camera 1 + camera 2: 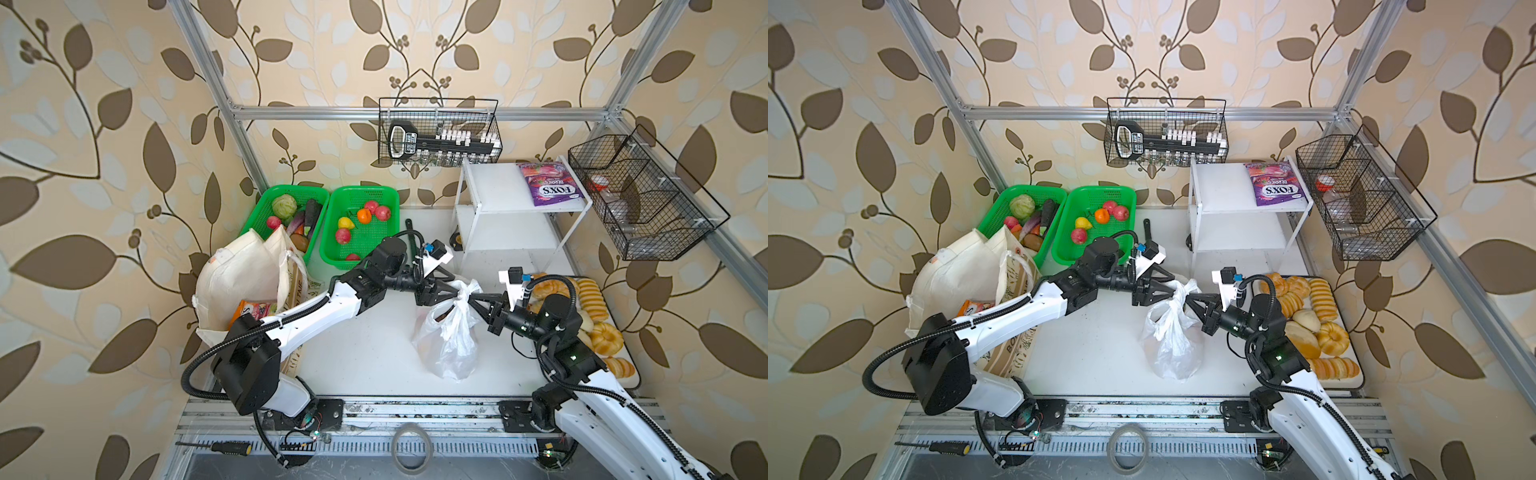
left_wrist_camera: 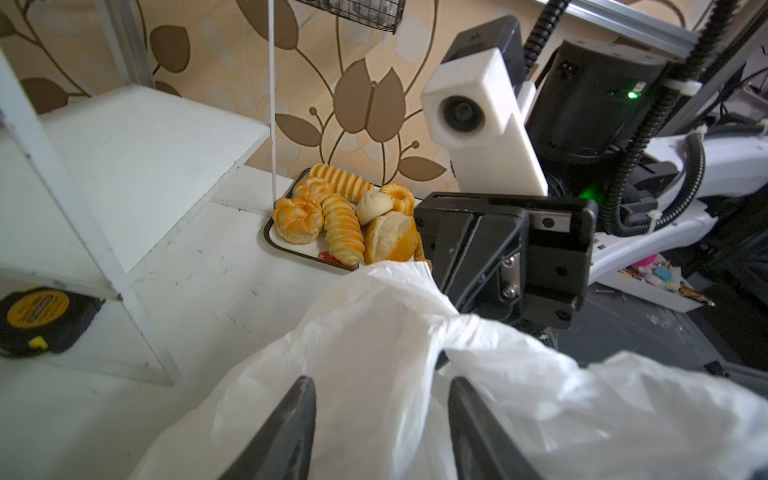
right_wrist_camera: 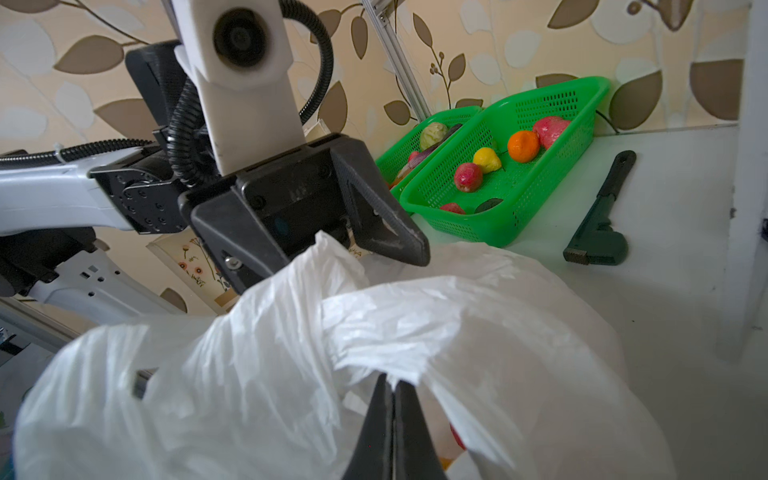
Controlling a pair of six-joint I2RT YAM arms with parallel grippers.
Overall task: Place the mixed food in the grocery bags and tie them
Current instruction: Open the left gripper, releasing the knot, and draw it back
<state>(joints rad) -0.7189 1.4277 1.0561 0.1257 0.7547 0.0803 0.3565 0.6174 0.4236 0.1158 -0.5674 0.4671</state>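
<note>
Left wrist view: your left gripper (image 2: 380,384) gapes around the white plastic bag (image 2: 365,328); the right gripper (image 3: 391,380) pinches its film. You look mid-tie, so regrasp a handle next.

Left fingers (image 2: 286,432) stand parted; right fingers (image 3: 376,432) are pinched together.

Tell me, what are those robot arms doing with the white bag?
They look to be tying it shut. The right gripper pinches the bunched top of the white bag, which stands on the table with something inside. The left gripper is open at that top, clamping nothing. Some fruit lies in a green basket, not yet packed.
</note>
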